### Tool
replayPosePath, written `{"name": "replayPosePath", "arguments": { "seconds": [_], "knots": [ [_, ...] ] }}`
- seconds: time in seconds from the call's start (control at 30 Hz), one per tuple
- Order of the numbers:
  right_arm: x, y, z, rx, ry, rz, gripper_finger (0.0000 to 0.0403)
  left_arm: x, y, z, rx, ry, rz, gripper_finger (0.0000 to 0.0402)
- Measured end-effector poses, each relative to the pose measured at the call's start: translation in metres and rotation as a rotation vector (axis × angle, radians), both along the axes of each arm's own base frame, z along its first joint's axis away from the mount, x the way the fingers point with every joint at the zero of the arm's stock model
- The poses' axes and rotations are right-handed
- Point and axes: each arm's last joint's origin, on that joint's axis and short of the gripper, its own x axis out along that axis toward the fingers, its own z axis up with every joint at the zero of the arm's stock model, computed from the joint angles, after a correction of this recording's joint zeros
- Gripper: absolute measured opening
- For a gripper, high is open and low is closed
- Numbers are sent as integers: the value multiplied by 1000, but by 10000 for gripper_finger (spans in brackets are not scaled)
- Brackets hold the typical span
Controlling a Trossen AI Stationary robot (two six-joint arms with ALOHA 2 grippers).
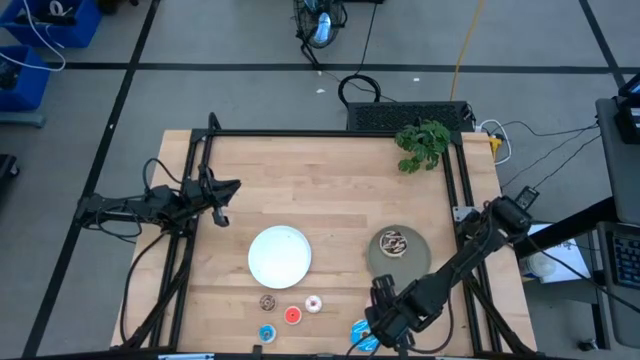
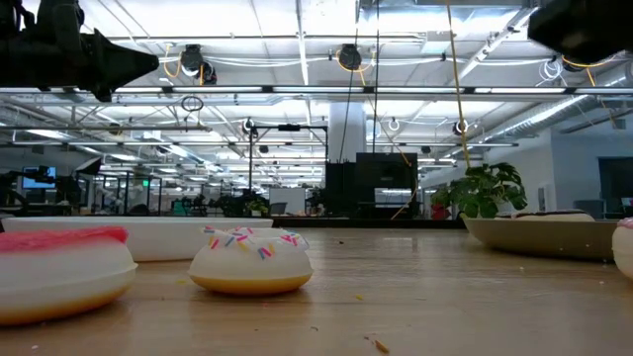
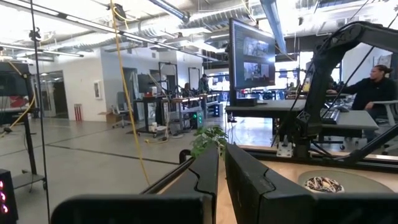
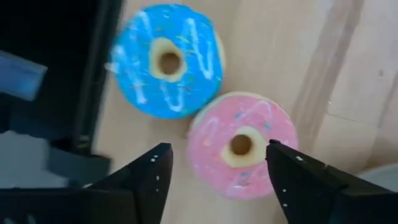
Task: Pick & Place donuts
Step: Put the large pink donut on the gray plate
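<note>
In the right wrist view my right gripper (image 4: 217, 152) is open above the near right part of the table. Its fingers stand on either side of the pink donut (image 4: 242, 144), which lies flat on the wood beside the blue sprinkled donut (image 4: 166, 61). In the high view the gripper (image 1: 380, 322) covers the pink donut, and the blue one (image 1: 362, 331) shows beside it. A chocolate donut (image 1: 393, 242) lies on the grey plate (image 1: 418, 262). Tiny brown (image 1: 267, 301), red (image 1: 292, 315), white-pink (image 1: 313, 304) and blue (image 1: 267, 333) donuts lie near the front edge. My left gripper (image 1: 225, 190) waits shut at the table's left.
A round white plate (image 1: 280, 255) sits at mid-table behind the tiny donuts. A green plant (image 1: 422, 143) stands at the far right corner. Black frame rails (image 1: 330, 132) run along the table's far, left and right sides. Bare wood lies across the table's far half.
</note>
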Motion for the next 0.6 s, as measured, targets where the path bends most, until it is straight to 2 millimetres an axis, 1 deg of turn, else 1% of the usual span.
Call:
{"name": "replayPosePath", "arguments": {
  "seconds": [0.1, 0.23, 0.4, 0.6],
  "knots": [
    [-8, 0, -11, -34, 5, 24, 253, 0, 0, 0, 0, 1, 1, 37],
    [-15, 1, -19, -86, -11, 35, 247, 0, 0, 0, 0, 1, 0, 37],
    [-15, 6, -20, -72, -49, 64, 227, 0, 0, 0, -2, 0, -1, 37],
    [-11, 14, -21, -30, -106, 113, 201, 0, 0, -1, -2, 8, -1, 37]
  ]
}}
